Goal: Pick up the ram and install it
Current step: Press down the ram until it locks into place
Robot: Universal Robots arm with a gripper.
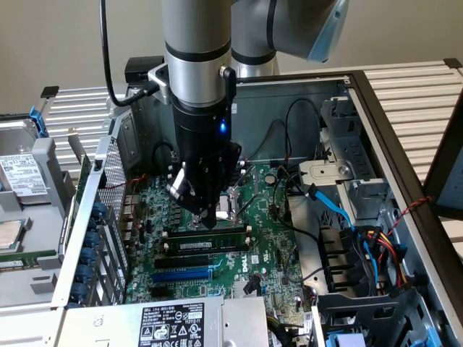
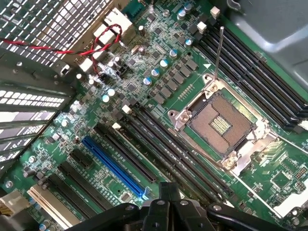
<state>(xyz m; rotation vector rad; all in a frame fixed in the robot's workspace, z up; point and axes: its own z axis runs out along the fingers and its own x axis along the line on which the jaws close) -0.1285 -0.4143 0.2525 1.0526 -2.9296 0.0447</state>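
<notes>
Ram lies in a memory slot on the motherboard, apparently inserted; the gripper, fingers pressed together and empty, stands directly above it; full seating unconfirmed.

Little can be read. A Dell logo is printed in white on the green motherboard, near the blue slot. The power supply label carries rows of small print and certification marks, too fine to make out. The hard drive label at the exterior view's left and the white strip on the ram are likewise illegible.
</notes>
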